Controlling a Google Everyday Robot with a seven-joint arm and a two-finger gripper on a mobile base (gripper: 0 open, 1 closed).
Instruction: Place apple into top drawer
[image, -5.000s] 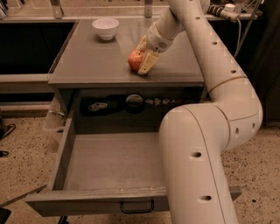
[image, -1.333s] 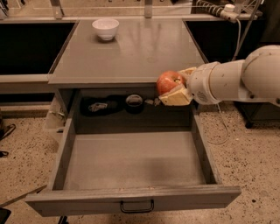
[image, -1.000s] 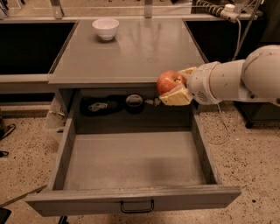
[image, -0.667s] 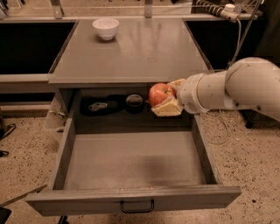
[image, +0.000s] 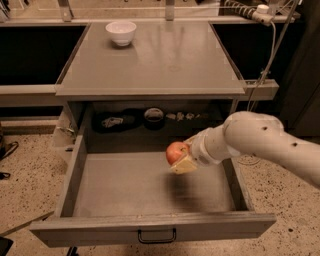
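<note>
The apple (image: 175, 151) sits at the left tip of the gripper (image: 181, 156). It is small and round, red-orange, with a paler sheen on its upper side. The gripper is clamped on it, one tan finger pad (image: 184, 165) pressed under the fruit. Both hang in the air over the open top drawer (image: 150, 227), right of its middle, and the apple's shadow falls on the drawer floor just below the hand.

Far to the gripper's left lies speckled floor (image: 25, 190). Up and left of the hand, well apart on the tabletop (image: 160, 65), stands a white bowl (image: 121, 32). In the dim recess behind the drawer, up and left of the gripper, lie a dark lumpy object (image: 114, 121) and a dark round one (image: 153, 116). Below the hand, on the drawer's front panel, is the dark pull handle (image: 156, 236). The white arm (image: 260, 142) runs off to the right, crossing the drawer's right wall. Above it a cable (image: 265, 55) hangs from the table's far corner.

The drawer and tabletop are flat, matte grey panels. The arm is smooth, rounded, and dotted with small dark holes. The bowl is glossy.
</note>
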